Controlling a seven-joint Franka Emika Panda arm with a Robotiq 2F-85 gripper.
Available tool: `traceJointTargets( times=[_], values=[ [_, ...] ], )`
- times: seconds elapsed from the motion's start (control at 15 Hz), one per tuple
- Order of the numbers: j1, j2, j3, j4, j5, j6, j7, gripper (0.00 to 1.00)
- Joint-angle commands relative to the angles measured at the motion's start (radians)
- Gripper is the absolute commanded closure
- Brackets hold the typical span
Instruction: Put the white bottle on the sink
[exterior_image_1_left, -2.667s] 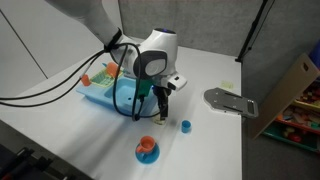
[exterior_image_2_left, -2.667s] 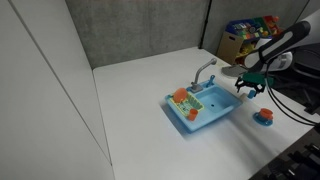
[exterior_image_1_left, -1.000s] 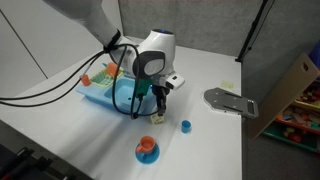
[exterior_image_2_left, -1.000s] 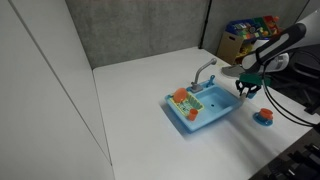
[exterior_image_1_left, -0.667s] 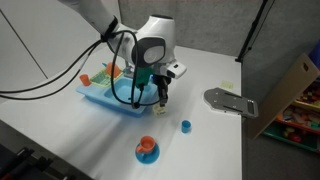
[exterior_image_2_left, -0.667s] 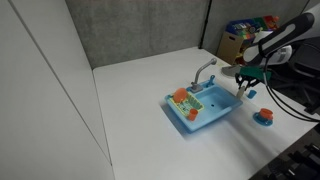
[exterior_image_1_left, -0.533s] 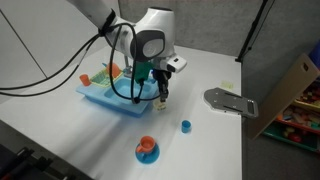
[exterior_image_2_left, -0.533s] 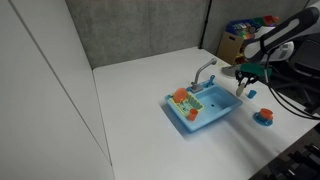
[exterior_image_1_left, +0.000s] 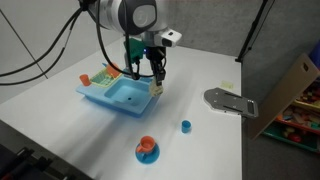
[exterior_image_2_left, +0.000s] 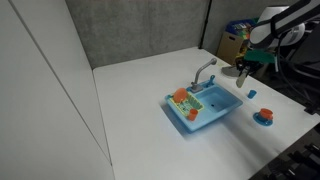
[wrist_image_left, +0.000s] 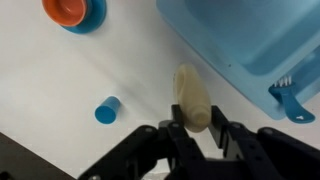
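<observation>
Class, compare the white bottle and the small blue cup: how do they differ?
The white bottle is cream and elongated; the small blue cup is blue and stubbier. The bottle is clamped in the gripper beside the sink; the cup stands free on the table. Both are small toys.

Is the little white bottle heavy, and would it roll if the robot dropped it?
Probably light: the white bottle looks like a tiny plastic toy, and the gripper holds it by one end. Its rounded, smooth sides suggest it might roll or slip if laid down.
</observation>
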Motion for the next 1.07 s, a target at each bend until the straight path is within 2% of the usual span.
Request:
traceJointTargets(
  times=[0.0, 0.47, 0.8, 0.87, 1.0],
  values=[
    [0.02, -0.098, 0.017, -0.06, -0.054, -0.065, -0.069, 0.91],
    [0.055, -0.185, 0.075, -0.089, -0.132, -0.155, -0.152, 0.91],
    [0.043, -0.226, 0.119, -0.11, -0.123, -0.174, -0.252, 0.92],
    [0.053, -0.183, 0.114, -0.076, -0.123, -0.16, -0.198, 0.7],
    [0.051, -0.195, 0.118, -0.087, -0.124, -0.16, -0.221, 0.7]
  ],
)
